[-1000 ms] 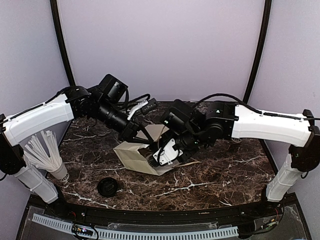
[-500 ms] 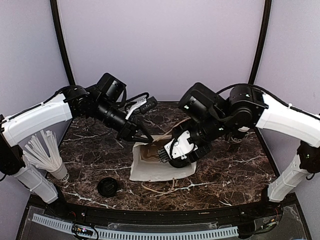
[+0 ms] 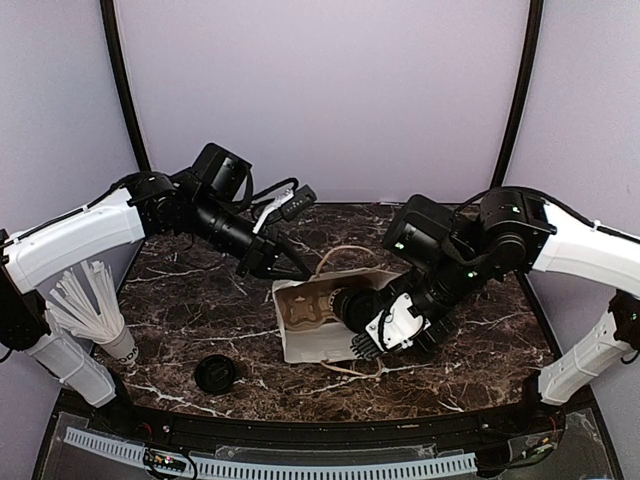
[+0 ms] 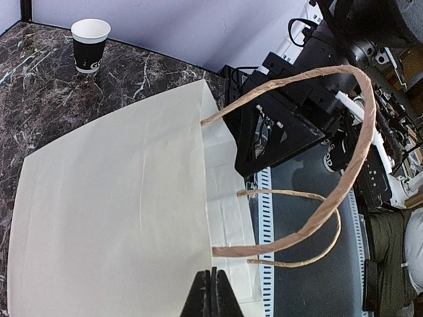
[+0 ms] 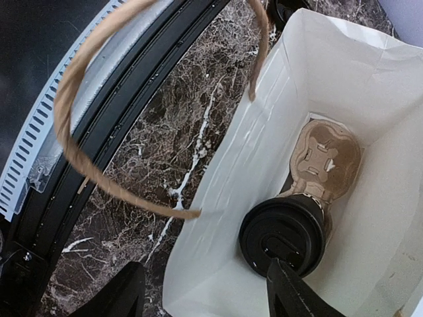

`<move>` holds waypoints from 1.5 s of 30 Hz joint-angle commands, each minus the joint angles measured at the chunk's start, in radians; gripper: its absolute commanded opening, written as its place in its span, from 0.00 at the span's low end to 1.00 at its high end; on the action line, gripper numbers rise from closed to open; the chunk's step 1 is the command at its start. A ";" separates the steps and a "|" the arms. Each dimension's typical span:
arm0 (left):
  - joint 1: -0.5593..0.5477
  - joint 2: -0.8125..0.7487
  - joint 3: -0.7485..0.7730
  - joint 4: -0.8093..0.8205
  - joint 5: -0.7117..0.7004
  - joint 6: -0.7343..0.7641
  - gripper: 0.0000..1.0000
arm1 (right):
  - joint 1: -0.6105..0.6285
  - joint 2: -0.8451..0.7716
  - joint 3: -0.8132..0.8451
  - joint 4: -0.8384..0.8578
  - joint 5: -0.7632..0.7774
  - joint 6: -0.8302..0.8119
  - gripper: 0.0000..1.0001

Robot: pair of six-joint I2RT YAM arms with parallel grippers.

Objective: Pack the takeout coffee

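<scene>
- Coffee [image 5: 284, 236] sits deep inside the bag [image 5: 218, 198], its capped end turned toward the bag's mouth.
- It is seated in a brown tray [image 5: 328, 153] that lies against the bag's bottom.
- In the top view, the bag rests tilted on the table [image 3: 480, 340], with its mouth facing my right arm and the brown tray showing inside.
- My right tool [image 5: 205, 297] is spread wide just outside the bag's mouth. One finger is over the table beside the bag and the other is over the opening.
- It grips nothing and does not touch the coffee.
- My left tool [image 4: 211, 290] is pressed together on the bag's rim, pinching the paper edge close to where the handles [image 4: 353, 132] are glued.
- Both handles arch free out of the bag's mouth, and one loops across my right wrist view beside the bag.
- A loose lid [image 3: 215, 373] lies flat on the table, left of the bag in the top view and well apart from it.
- An open cup [image 4: 90, 44] stands upright on the table, well apart from the bag.
- A bunch of white sticks [image 3: 88, 300] stands at the table's edge, far left of the bag.
</scene>
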State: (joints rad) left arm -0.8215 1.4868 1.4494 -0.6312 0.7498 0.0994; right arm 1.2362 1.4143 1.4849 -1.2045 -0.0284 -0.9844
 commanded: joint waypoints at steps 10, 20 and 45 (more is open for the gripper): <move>0.005 0.011 -0.051 0.103 0.037 -0.062 0.00 | 0.000 0.040 0.205 -0.107 -0.091 0.019 0.65; 0.005 0.035 -0.029 0.136 0.078 -0.077 0.00 | 0.004 0.082 0.113 0.047 0.131 -0.007 0.52; 0.005 0.083 0.019 0.075 0.164 -0.059 0.00 | 0.005 0.390 0.181 0.056 0.506 -0.193 0.60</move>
State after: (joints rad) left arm -0.8185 1.5715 1.4361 -0.5308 0.8455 0.0147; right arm 1.2369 1.7851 1.6558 -1.1557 0.4152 -1.1339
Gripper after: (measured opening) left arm 0.023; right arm 0.595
